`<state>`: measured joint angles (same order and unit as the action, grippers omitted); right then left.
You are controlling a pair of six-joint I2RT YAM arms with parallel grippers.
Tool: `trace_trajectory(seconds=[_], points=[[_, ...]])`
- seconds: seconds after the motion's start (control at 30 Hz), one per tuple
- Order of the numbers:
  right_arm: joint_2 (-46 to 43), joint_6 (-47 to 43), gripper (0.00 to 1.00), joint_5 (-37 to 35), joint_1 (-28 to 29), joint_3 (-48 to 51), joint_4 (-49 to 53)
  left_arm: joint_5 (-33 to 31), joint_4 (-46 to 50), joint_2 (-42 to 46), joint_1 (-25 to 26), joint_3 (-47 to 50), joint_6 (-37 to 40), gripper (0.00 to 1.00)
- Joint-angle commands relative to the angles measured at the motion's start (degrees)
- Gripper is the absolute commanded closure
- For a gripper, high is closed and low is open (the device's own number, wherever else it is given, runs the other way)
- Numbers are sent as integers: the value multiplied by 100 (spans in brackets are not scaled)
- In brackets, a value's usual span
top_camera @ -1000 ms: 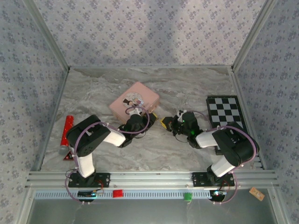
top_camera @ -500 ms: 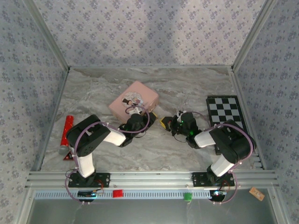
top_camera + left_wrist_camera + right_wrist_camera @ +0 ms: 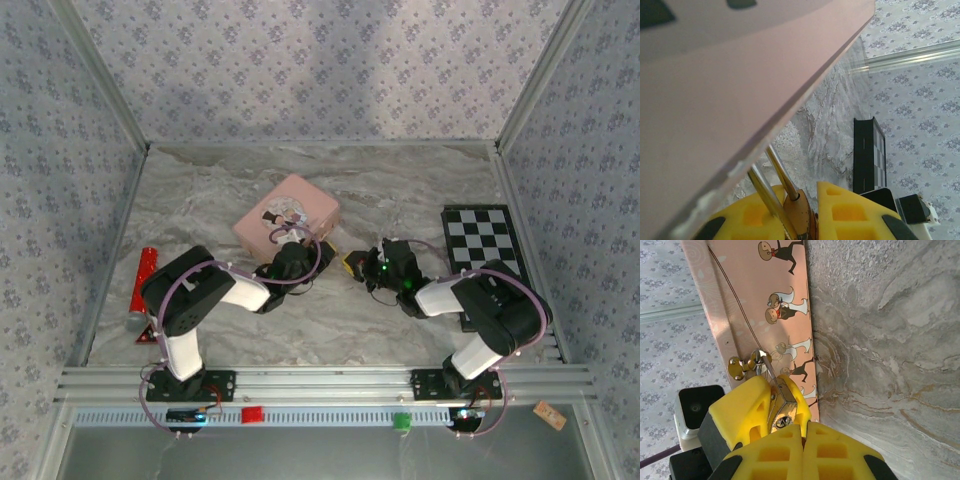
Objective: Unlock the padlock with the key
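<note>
The pink cartoon-printed tin (image 3: 290,212) lies mid-table. The tiny brass padlock (image 3: 785,407) hangs by its thin silvery shackle (image 3: 782,175) from the tin's gold hasp (image 3: 737,367). My left gripper (image 3: 340,262) is shut on the padlock (image 3: 802,215), its yellow fingers (image 3: 745,405) on either side of the brass body. The keyhole faces my right gripper (image 3: 805,427), whose fingers are pressed together right at it. The key is hidden between them; only a sliver of metal shows in the keyhole. In the top view the right gripper (image 3: 360,266) meets the left one beside the tin's near right corner.
A black-and-white checkerboard (image 3: 485,240) lies at the right, also in the left wrist view (image 3: 867,155). A red cylinder (image 3: 143,280) lies by the left wall. Patterned walls close in the marble table on three sides.
My right gripper has edged a little to the left, closer to the padlock. The left arm and the tin have stayed still.
</note>
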<state>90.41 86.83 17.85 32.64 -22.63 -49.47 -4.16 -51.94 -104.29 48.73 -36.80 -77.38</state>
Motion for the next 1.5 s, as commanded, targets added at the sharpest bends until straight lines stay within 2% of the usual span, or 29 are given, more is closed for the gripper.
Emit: trace_trajectory(seconds=[0.0, 0.23, 0.33, 0.63, 0.73, 0.83, 0.97, 1.13, 1.3, 1.47], points=[[55, 138, 100, 150, 223, -338, -413, 1510, -255, -133, 207, 13, -1071, 100], [607, 976, 100, 210, 216, -232, -1663, 1498, -687, -179, 225, 81, -1099, 100], [737, 1134, 100, 211, 242, -277, -1853, 1498, -730, -167, 240, 77, -1081, 100], [529, 1064, 100, 250, 96, -224, -1660, 1492, -665, -188, 236, 102, -1061, 100], [415, 938, 100, 307, 26, -236, -1484, 1532, -283, -141, 238, 26, -979, 100], [118, 658, 100, 292, 7, -303, -796, 1501, -88, -59, 242, 15, -872, 100], [3, 693, 100, 271, -8, -272, -882, 1431, 321, 100, 251, -63, -639, 100], [130, 593, 100, 212, 145, -338, -793, 1471, -269, 13, 288, -50, -792, 100], [486, 777, 100, 43, 352, -302, -1410, 1440, -685, -72, 337, -72, -948, 100], [502, 757, 100, 55, 342, -348, -1480, 1462, -532, -17, 370, -114, -829, 100]])
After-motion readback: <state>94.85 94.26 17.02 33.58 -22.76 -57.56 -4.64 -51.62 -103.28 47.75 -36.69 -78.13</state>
